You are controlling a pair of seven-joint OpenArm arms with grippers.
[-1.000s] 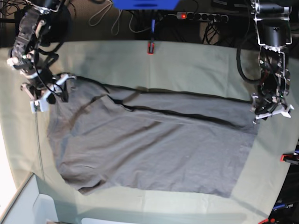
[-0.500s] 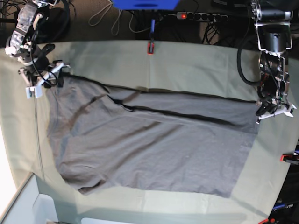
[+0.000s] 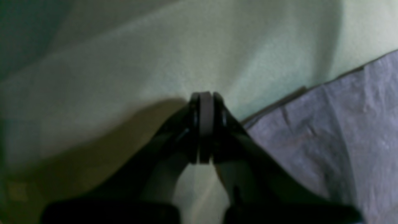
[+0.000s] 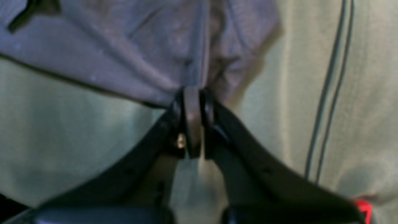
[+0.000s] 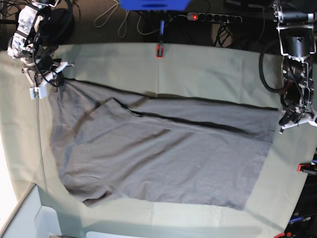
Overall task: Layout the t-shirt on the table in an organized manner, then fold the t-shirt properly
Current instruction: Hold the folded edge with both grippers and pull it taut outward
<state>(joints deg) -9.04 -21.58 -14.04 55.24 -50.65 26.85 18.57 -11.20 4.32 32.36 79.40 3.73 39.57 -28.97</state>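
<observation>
The dark grey t-shirt (image 5: 163,153) lies spread across the table (image 5: 208,69), with a long fold line running through its upper part. At the far left corner, my right gripper (image 5: 48,78) is shut on the shirt's corner. In the right wrist view the grey t-shirt (image 4: 124,46) bunches into the closed right gripper (image 4: 192,91). At the right edge my left gripper (image 5: 296,120) is shut. In the left wrist view the left gripper (image 3: 205,96) rests against the green table cloth (image 3: 155,62). The t-shirt's edge (image 3: 342,130) runs up beside its right finger, and no shirt cloth shows between the tips.
Red clamps hold the cloth at the far edge (image 5: 159,50) and the right edge (image 5: 307,167). A thin cable (image 4: 329,93) runs along the table's left side. A pale box (image 5: 29,218) stands at the near left corner. A power strip (image 5: 213,18) and cables lie behind the table.
The right gripper has shut on the shirt's far left corner and drawn it outward. The left gripper has shut and shifted slightly right; the shirt's right corner has crept that way.
</observation>
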